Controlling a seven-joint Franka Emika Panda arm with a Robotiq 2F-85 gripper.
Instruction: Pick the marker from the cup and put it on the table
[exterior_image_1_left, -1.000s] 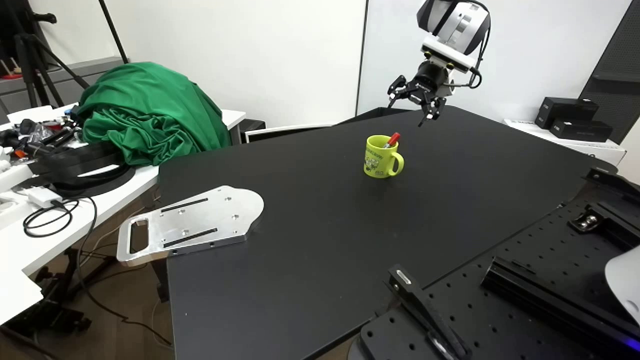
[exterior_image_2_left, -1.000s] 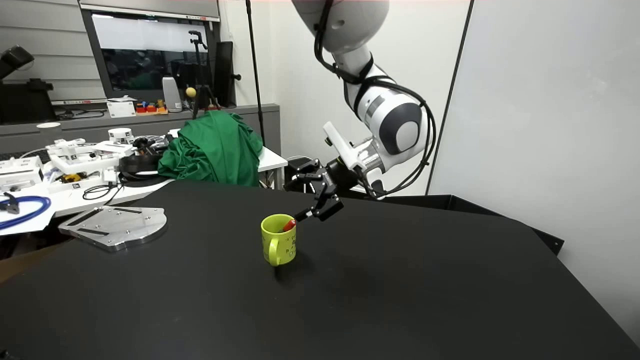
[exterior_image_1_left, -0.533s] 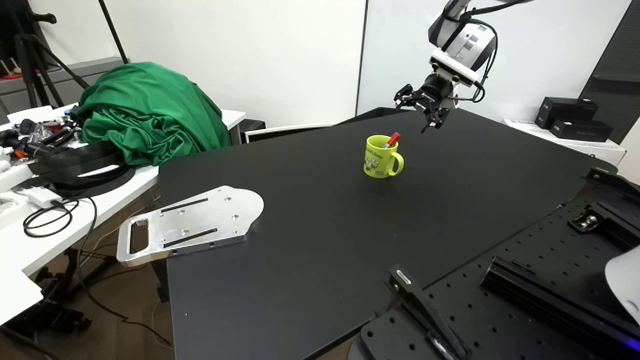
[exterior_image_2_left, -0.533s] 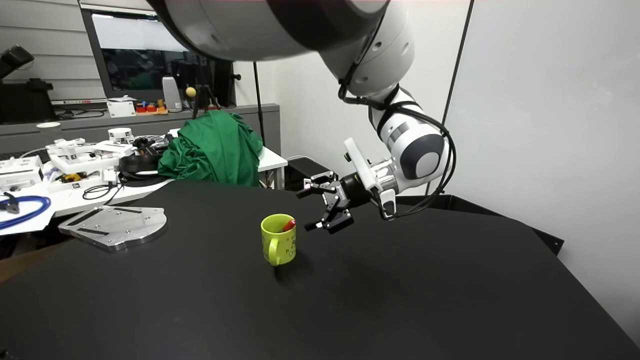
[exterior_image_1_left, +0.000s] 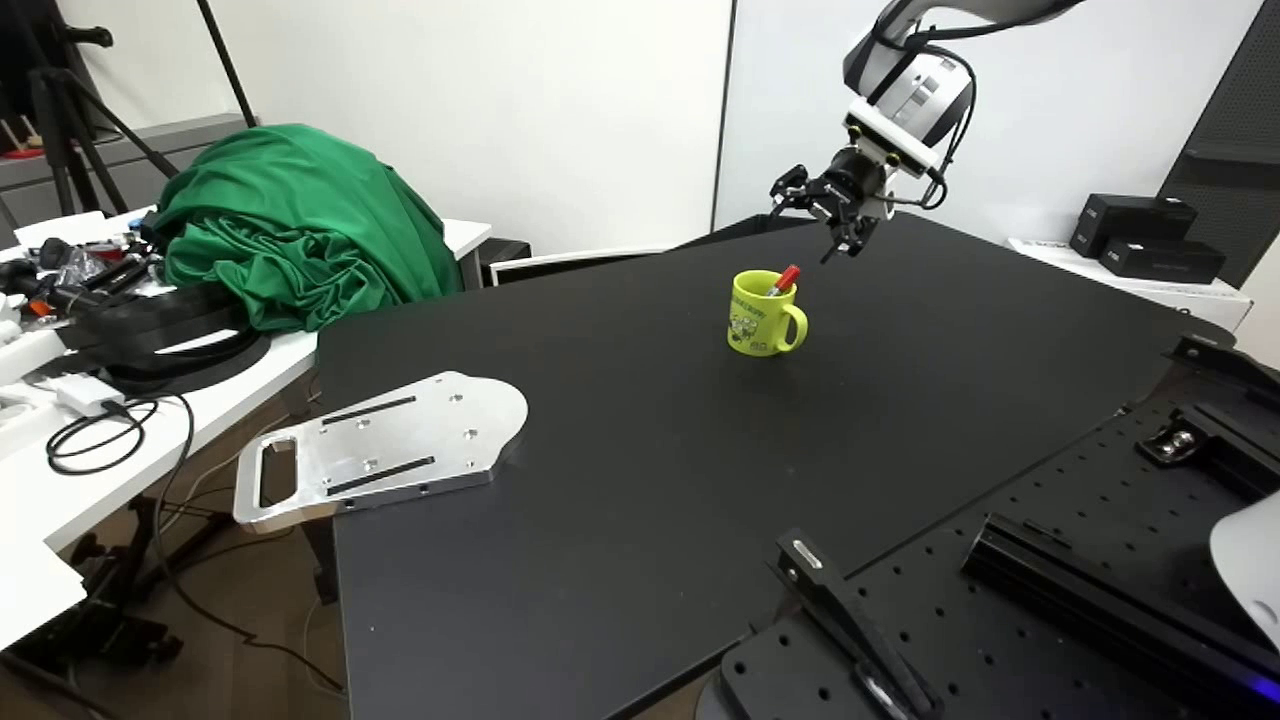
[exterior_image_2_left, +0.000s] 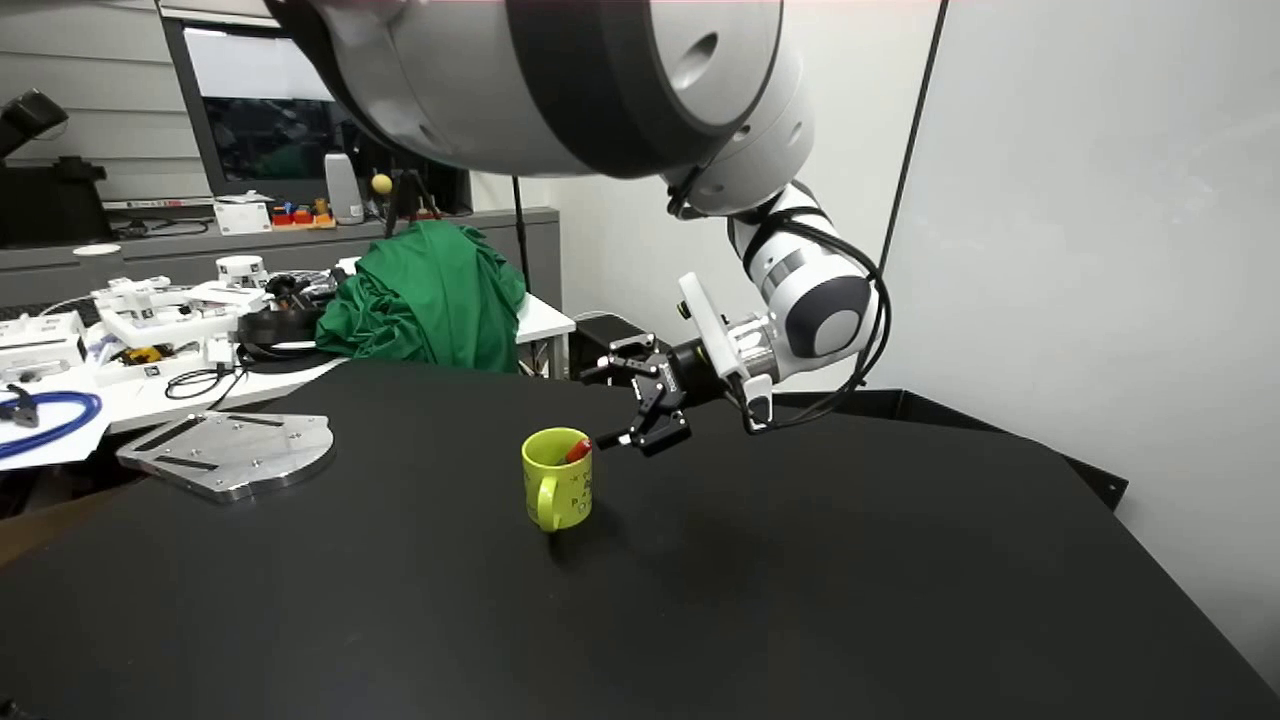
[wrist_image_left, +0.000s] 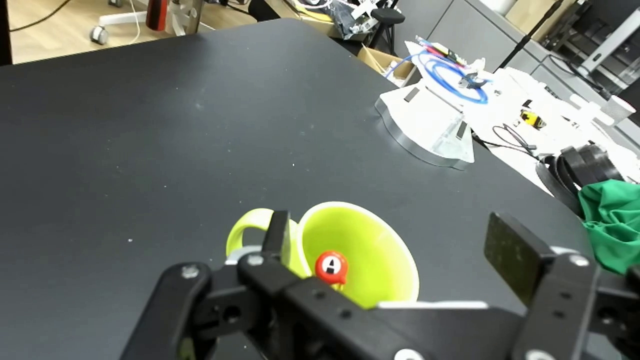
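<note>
The red marker (exterior_image_1_left: 789, 278) stands tilted in the lime yellow-green cup (exterior_image_1_left: 757, 322), its red cap sticking out above the rim. In an exterior view the marker (exterior_image_2_left: 578, 452) leans to the right side of the cup (exterior_image_2_left: 566, 495). The cup stands upright on the black table (exterior_image_1_left: 600, 440). My gripper (exterior_image_1_left: 800, 236) is open and empty, above and behind the cup; its lower finger in an exterior view (exterior_image_2_left: 595, 407) appears near the marker. In the wrist view, the marker's cap end (wrist_image_left: 331, 268) shows inside the cup (wrist_image_left: 360, 235), between the spread fingers (wrist_image_left: 395, 241), closer to the left one.
A silver metal plate (exterior_image_1_left: 400, 440) lies at the table edge, also in the wrist view (wrist_image_left: 425, 127). A white cluttered desk (exterior_image_2_left: 150, 400) and green cloth (exterior_image_2_left: 430, 300) stand beside the table. A wall (exterior_image_2_left: 1080, 250) rises behind the arm. Black boxes (exterior_image_1_left: 1130, 225) stand beyond the table.
My open gripper first moves lower and away from the cup, then comes back toward it, ending slightly lower than a second ago. The cup and marker have not moved.
</note>
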